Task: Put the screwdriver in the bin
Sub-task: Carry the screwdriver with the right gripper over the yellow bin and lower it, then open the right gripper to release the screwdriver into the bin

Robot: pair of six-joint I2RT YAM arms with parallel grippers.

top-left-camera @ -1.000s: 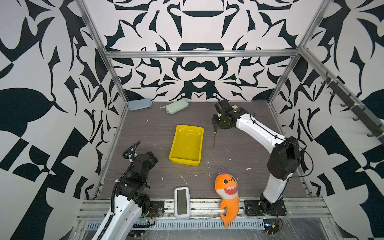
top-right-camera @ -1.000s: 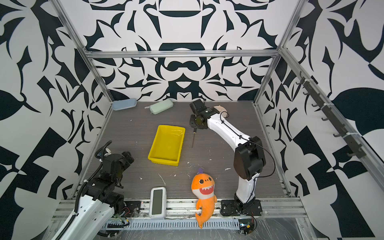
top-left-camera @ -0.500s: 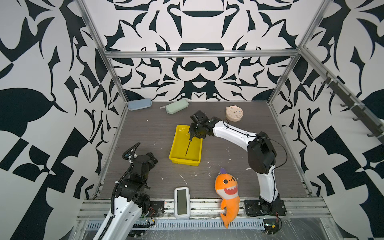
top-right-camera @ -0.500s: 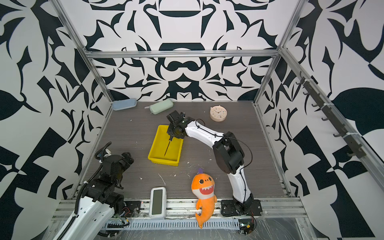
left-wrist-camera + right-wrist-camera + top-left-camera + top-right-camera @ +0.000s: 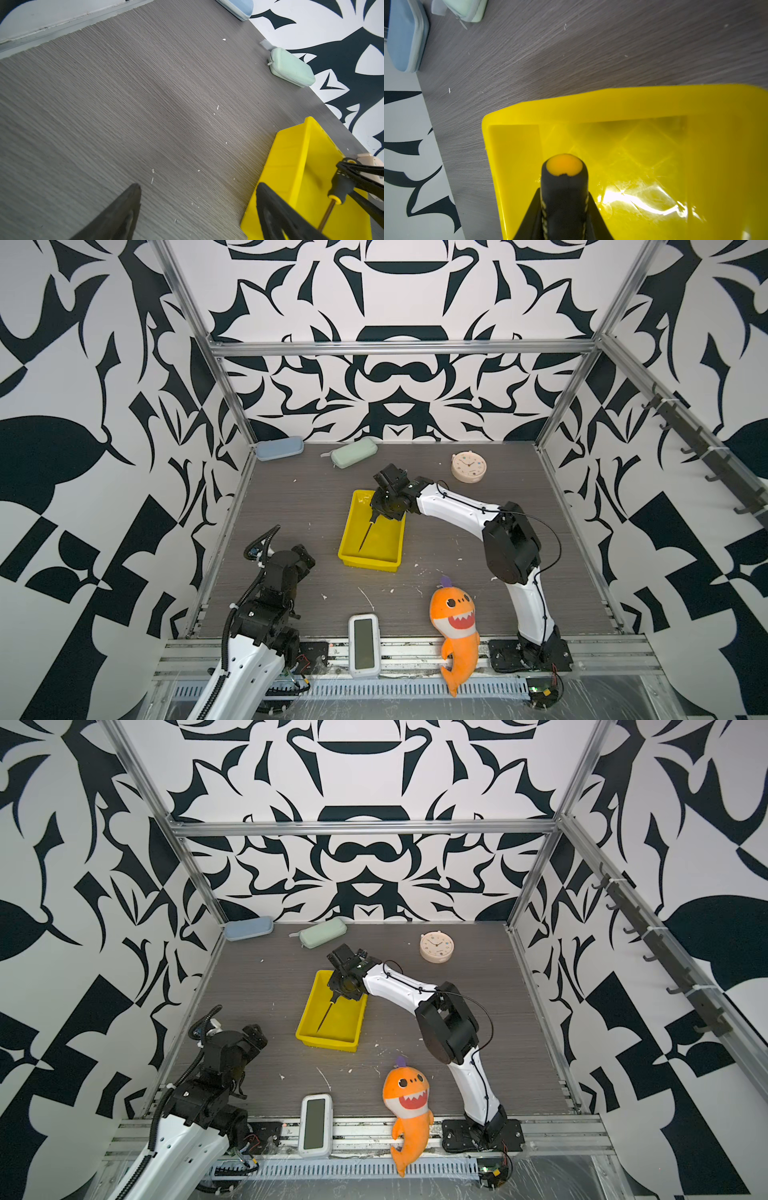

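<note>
Over the bin [image 5: 368, 565], your right claw [image 5: 376, 516] is clamped on the screwdriver [image 5: 365, 536] handle, shaft slanting down inside the walls. Your left claw [image 5: 197, 186] gapes open, idle, well apart. Carry looks done; you only need to let go.

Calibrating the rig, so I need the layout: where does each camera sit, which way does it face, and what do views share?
Top views: high at the front, looking down on the table; left tool and right tool both show.
Left wrist: low, near left, facing across the table to the bin; its open fingers show.
Right wrist: over the bin, looking down the screwdriver gripped by its tool.
Shared: both wrist views hold bin, screwdriver, green case and blue case.
</note>
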